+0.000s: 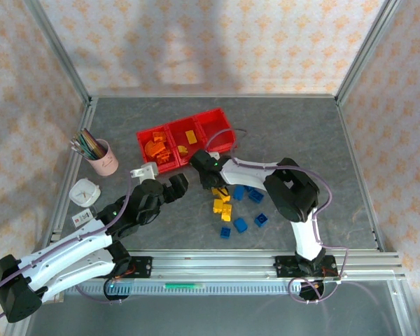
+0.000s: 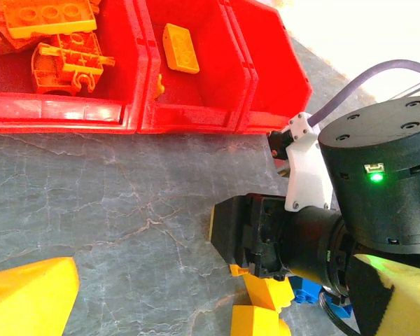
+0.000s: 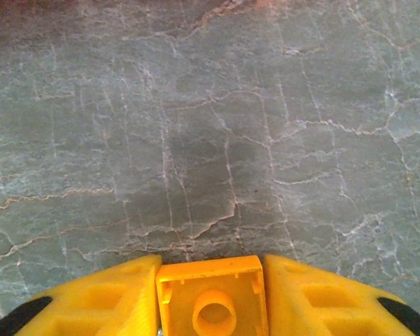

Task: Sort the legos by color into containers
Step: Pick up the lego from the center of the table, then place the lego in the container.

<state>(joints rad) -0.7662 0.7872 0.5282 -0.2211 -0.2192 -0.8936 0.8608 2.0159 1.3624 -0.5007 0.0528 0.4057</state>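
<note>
So: containers (image 1: 213,127) (orange legos (image 1: 157,150) leftmost)

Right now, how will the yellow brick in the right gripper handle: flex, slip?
Probably stiff: the yellow brick sits undeformed in the right gripper. Likely light: its underside shows hollow. Smooth walls might slip.

No readable text, brand or number (tiny white mark (image 2: 373,168) above green light (image 2: 375,177): illegible).
</note>
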